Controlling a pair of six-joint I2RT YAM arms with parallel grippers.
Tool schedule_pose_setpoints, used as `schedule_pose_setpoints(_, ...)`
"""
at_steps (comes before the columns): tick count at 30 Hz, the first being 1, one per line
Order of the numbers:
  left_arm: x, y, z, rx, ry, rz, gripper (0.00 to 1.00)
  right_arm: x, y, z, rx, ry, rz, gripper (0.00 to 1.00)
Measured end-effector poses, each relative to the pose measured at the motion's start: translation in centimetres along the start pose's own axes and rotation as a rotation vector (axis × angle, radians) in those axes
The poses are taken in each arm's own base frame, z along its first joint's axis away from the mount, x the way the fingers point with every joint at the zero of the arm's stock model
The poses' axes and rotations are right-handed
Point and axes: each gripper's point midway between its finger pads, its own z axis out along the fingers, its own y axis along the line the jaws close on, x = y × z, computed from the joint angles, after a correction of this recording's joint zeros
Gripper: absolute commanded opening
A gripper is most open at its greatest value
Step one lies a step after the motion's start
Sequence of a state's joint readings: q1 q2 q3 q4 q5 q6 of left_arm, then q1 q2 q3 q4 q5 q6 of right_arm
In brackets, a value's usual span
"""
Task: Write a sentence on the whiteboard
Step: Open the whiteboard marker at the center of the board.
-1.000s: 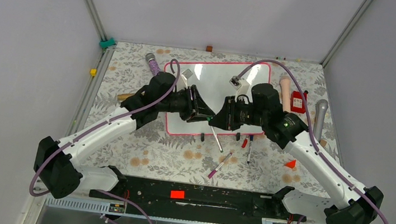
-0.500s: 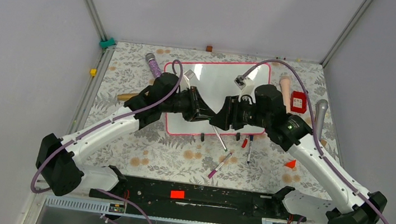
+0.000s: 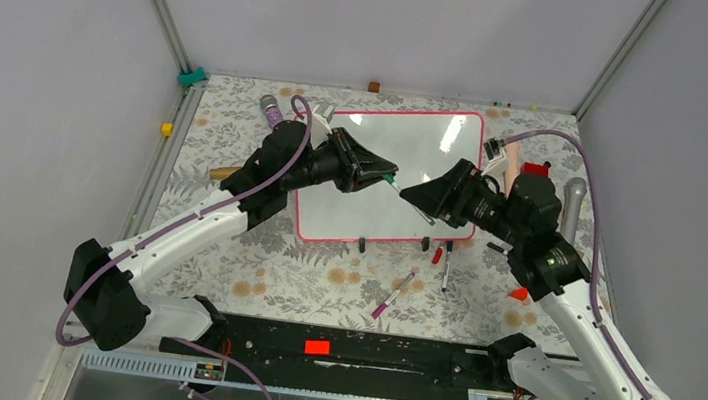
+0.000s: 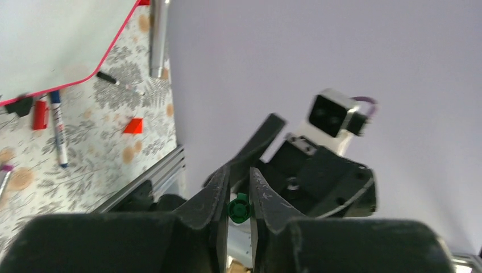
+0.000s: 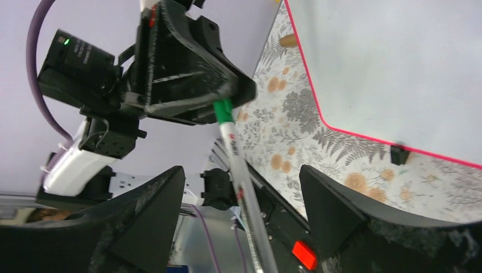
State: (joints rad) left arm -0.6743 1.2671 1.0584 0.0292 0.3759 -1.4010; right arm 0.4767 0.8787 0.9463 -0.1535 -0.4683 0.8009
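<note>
Whiteboard lay flat on table, upper centre of top view, no writing visible. Left gripper was clamped on green end of marker; couldn't tell if that end was a cap. Right gripper stood wide open, marker shaft passing between its fingers, nothing held.

Risks, as judged:
- Marker was pinched at one end only, so it could swing or slip out.
- If the green end was a cap, the body could pull free and drop.
- Right fingers flanked the shaft, so a crooked retreat could knock it.
- Grippers sat nearly tip to tip above the board, so a bump was possible.

Counts: arms two, grippers two, whiteboard one, held marker one, loose pens at lower centre two for sure, red wedge one.
</note>
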Motion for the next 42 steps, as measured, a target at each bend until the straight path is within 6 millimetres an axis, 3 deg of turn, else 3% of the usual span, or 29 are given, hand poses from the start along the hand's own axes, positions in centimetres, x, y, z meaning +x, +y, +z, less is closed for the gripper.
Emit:
schedule_pose_setpoints(3, -0.7, -1.2, 0.0, 0.040, -0.036, -0.026, 0.00, 0.5, -0.6, 0.6, -0.003, 0.005, 0.084, 0.80)
schedule_pose_setpoints(7, -1.5, -2.3, 0.0, 0.080, -0.074, -0.048, 0.00, -0.3, 0.5, 0.8, -0.038, -0.021, 0.136, 0.75)
schedule_pose_setpoints(16, -1.9, -2.7, 0.0, 0.097, -0.098, -0.073, 0.00, -1.2, 1.9, 0.6, -0.103, -0.064, 0.201, 0.52)
schedule_pose_setpoints(18, -1.9, -2.6, -0.2, 0.098, -0.102, -0.077, 0.00, -1.3, 2.0, 0.6, -0.108, -0.067, 0.210, 0.42)
schedule_pose_setpoints(23, -2.0, -3.2, -0.7, 0.117, -0.111, -0.082, 0.00, -1.3, 1.9, 0.7, -0.107, -0.068, 0.228, 0.00)
schedule_pose_setpoints(31, -2.1, -2.7, -1.4, 0.118, -0.105, -0.102, 0.00, -1.0, 2.3, 0.4, -0.123, -0.060, 0.221, 0.00)
schedule_pose_setpoints(33, -3.9, -1.5, -2.8, 0.102, -0.151, -0.101, 0.00, -0.3, 2.1, -0.1, -0.109, -0.047, 0.217, 0.00)
schedule_pose_setpoints(36, -10.7, 1.1, -7.2, 0.034, -0.361, -0.106, 0.00, 0.2, 1.3, -1.6, -0.080, -0.066, 0.205, 0.00)
schedule_pose_setpoints(38, -14.1, 2.2, -10.3, -0.011, -0.485, -0.092, 0.00, 0.9, 0.9, -2.6, -0.069, -0.069, 0.195, 0.00)
schedule_pose_setpoints(40, -15.5, 3.3, -12.9, -0.080, -0.559, -0.067, 0.00, 1.7, 0.4, -3.2, -0.057, -0.060, 0.187, 0.00)
schedule_pose_setpoints(42, -15.2, 3.7, -14.1, -0.129, -0.569, -0.029, 0.00, 2.1, 0.1, -3.4, -0.044, -0.048, 0.177, 0.00)
